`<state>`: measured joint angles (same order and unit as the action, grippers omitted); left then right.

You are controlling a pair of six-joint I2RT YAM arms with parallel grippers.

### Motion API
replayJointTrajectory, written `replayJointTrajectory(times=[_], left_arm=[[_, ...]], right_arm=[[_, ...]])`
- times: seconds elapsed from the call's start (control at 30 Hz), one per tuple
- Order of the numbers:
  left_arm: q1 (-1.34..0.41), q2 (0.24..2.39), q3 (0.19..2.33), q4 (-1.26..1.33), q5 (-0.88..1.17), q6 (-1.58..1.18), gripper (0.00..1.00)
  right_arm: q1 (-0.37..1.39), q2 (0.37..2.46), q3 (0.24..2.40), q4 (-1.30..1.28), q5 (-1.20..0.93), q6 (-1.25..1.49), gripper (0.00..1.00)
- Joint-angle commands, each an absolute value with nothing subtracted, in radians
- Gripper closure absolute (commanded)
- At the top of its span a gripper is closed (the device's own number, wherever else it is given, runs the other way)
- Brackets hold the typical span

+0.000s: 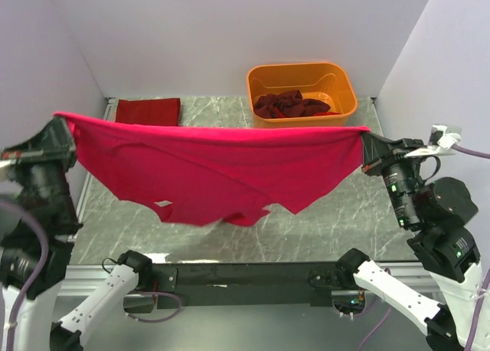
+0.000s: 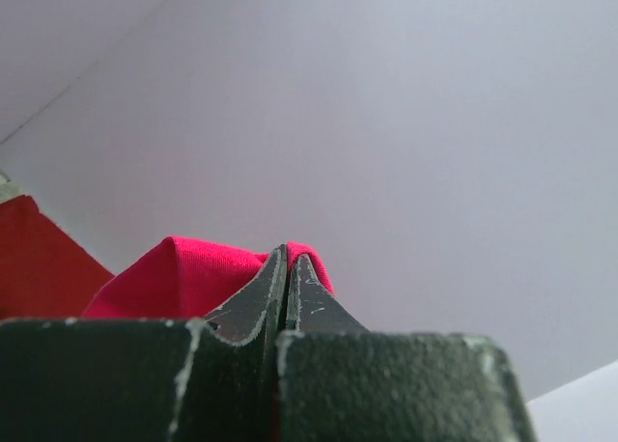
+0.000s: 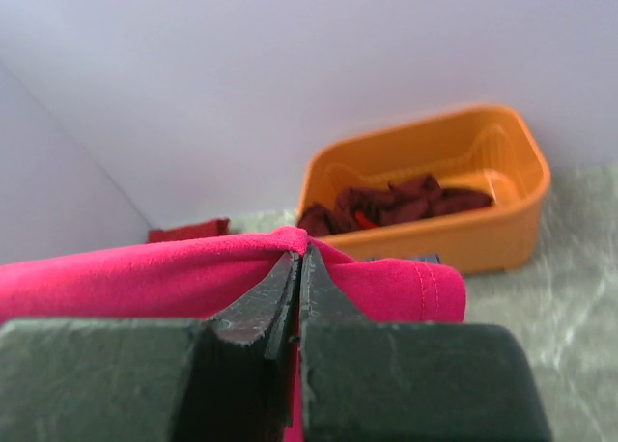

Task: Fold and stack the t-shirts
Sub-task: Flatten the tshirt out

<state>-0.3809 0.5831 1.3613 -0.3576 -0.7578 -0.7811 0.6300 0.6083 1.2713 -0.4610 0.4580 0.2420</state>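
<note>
Pink-red t-shirt [image 1: 207,163] hangs stretched above the table [image 1: 321,221]; left gripper [image 1: 63,132] and right gripper [image 1: 366,148] each pinch a corner.

Middle of table [image 1: 344,213] behind hanging pink t-shirt [image 1: 207,167]

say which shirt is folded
The dark red shirt lying flat at far left; the pink shirt hangs stretched midair, the maroon shirts lie crumpled in the orange tub.

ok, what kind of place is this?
Probably a robot lab cell, not a home: marble-look table boxed in by plain pale walls, pink-red t-shirt stretched between the left arm and right arm.
</note>
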Motion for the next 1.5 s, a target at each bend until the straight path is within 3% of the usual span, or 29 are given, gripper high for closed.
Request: replayJointTrajectory(times=[0.0, 0.13, 0.4, 0.47, 0.6, 0.67, 0.7, 0.77, 1.13, 1.47], left_arm=[[-0.38, 0.721, 1.388, -0.399, -0.796, -0.758, 0.99], [-0.371, 0.911, 1.294, -0.504, -0.818, -0.853, 0.99], [-0.314, 1.261, 1.023, -0.417, -0.537, -0.946, 0.99], [-0.311, 1.362, 1.002, -0.42, -0.531, -0.962, 0.99], [-0.307, 1.492, 1.028, -0.466, -0.566, -0.986, 0.99], [-0.307, 1.508, 1.028, -0.463, -0.558, -0.988, 0.99], [-0.307, 1.506, 1.016, -0.448, -0.552, -0.988, 0.99], [-0.307, 1.5, 1.003, -0.434, -0.534, -0.985, 0.99], [-0.305, 1.411, 0.933, -0.403, -0.496, -0.989, 0.99], [-0.305, 1.391, 0.907, -0.4, -0.474, -0.989, 0.99]], right_arm=[[0.623, 0.673, 1.301, -0.546, 0.552, 0.33, 1.0], [0.604, 0.762, 1.235, -0.61, 0.556, 0.426, 1.0], [0.376, 1.133, 0.931, -0.416, 0.151, 0.491, 1.0], [0.351, 1.218, 0.934, -0.359, 0.143, 0.477, 0.92], [0.342, 1.392, 1.017, -0.389, 0.205, 0.465, 0.51], [0.342, 1.402, 1.038, -0.428, 0.232, 0.479, 0.41], [0.342, 1.381, 1.032, -0.437, 0.241, 0.483, 0.26], [0.342, 1.345, 0.991, -0.48, 0.232, 0.509, 0.17], [0.443, 0.94, 0.605, -0.63, -0.087, 0.607, 0.18], [0.615, 1.103, 0.523, -0.512, -0.042, 0.692, 0.28]])
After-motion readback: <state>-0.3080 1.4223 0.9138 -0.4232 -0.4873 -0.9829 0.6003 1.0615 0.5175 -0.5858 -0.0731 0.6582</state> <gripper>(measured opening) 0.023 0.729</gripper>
